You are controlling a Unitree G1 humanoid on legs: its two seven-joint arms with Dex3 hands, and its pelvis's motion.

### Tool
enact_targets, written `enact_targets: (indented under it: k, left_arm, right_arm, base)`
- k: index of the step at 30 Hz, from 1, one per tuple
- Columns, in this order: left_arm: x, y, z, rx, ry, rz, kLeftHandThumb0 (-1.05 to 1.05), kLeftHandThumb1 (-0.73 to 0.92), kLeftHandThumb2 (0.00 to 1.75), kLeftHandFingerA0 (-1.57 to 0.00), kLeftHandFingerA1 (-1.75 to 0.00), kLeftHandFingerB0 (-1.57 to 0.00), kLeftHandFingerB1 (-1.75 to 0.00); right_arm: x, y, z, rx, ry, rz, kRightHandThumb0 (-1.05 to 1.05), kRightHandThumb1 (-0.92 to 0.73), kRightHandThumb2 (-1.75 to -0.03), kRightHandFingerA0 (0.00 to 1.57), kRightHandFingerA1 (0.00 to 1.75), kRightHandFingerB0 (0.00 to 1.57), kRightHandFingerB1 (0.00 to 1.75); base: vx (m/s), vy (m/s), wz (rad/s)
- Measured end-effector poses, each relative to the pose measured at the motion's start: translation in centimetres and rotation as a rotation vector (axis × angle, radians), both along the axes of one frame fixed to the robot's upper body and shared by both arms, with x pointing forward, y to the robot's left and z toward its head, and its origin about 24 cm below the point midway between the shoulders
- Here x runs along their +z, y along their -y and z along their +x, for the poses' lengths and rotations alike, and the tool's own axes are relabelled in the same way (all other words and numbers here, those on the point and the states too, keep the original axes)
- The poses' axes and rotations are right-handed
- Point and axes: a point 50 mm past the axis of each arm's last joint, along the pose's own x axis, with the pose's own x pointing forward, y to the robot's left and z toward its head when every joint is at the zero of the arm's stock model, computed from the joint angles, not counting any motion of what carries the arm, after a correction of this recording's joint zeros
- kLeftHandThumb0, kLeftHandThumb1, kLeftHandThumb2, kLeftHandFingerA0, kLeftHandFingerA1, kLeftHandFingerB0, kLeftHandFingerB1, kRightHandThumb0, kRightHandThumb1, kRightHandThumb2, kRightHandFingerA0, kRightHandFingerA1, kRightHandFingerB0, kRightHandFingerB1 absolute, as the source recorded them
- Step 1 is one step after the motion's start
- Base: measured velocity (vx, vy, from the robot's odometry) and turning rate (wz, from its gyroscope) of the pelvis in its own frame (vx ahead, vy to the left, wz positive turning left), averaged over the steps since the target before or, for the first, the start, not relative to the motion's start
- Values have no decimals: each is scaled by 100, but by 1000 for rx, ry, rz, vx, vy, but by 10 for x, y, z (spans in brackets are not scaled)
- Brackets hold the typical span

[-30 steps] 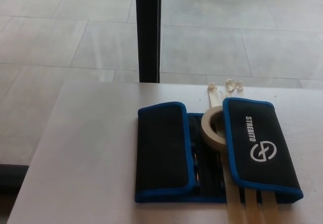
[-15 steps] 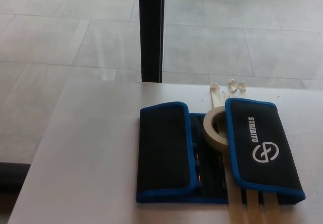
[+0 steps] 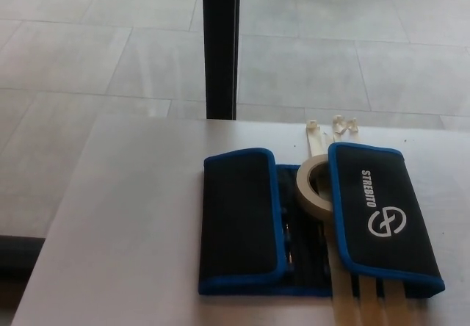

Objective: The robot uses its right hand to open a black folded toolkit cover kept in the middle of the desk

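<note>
No change in the last half second: toolkit cover lies with both flaps folded in over a masking-tape roll, neither hand visible, opening not started.

Matt black cloth toolkit cover

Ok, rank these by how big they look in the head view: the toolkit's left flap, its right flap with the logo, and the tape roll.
1. Right flap with the logo and left flap: these look about alike, so no ranking between them.
2. Tape roll: clearly smallest, partly tucked under the right flap.
</note>
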Motion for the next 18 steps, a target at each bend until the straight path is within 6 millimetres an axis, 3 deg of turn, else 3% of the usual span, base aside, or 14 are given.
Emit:
enact_targets:
  k: [2,3,6,11,18]
  left_arm:
    - [0,0,0,0,0,0,-105,35,124,-45,-133,-45,-138]
    - [0,0,0,0,0,0,-105,36,123,-42,-132,-49,-139]
    - [0,0,0,0,0,0,-105,35,123,-47,-135,-31,-130]
    - [0,0,1,-2,2,-1,-105,38,124,-44,-130,-45,-136]
    - [0,0,1,-4,1,-1,-105,39,122,-44,-128,-38,-128]
  right_arm:
    - [-8,-12,0,60,-36,-51,-60,-66,-60,32,50,36,34]
    - [-12,-17,0,91,-52,-78,-60,-64,-60,34,50,37,34]
    - [-17,-29,0,169,-83,-154,-56,-63,-58,31,48,36,35]
    - [-27,-42,-2,302,-137,-310,-51,-63,-59,29,50,36,37]
    - [-39,-50,-5,402,-196,-479,-55,-67,-60,40,53,43,36]
  base:
    - [0,0,0]
    - [0,0,0]
    - [0,0,0]
    - [0,0,0]
    - [0,0,0]
